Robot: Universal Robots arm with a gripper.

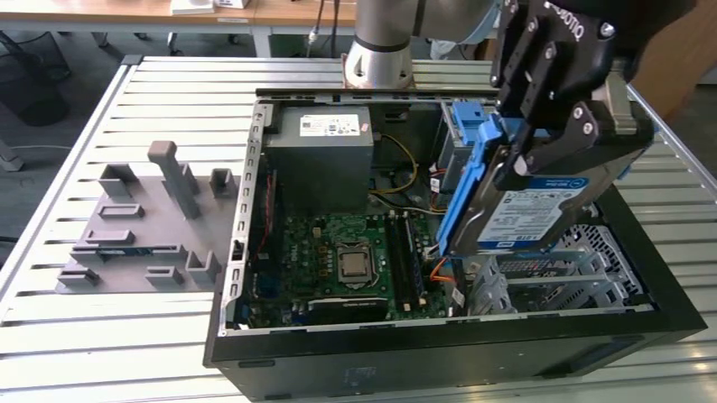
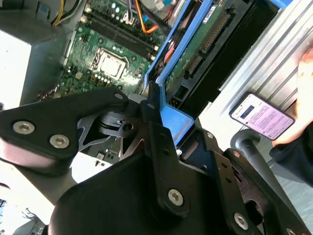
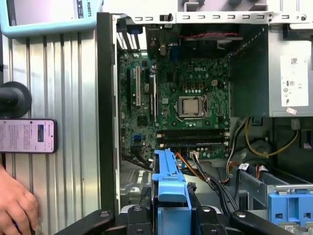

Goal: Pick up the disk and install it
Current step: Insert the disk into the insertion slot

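Exterior view: gripper [image 1: 563, 162] holds the disk [image 1: 538, 215] over the computer case [image 1: 426, 354].

Disk [image 1: 540, 214]: in the exterior view its upper end is covered by the claw [image 1: 549, 164] clamped on it, and its back face is out of sight.
Claw: its body is cut off by the exterior view's top edge.
Arm [image 1: 381, 50]: cut off by the same edge just above its silver base.
Circuit board [image 1: 336, 243]: the part toward the exterior view's right is hidden behind the disk.
Phone [image 3: 27, 136]: cut by the picture's edge in the first wrist view, and its screen text is too small to read.
Hand [image 3: 14, 205]: partly outside the picture.
Computer case [image 1: 448, 361]: its near side comes close to the exterior view's bottom edge.
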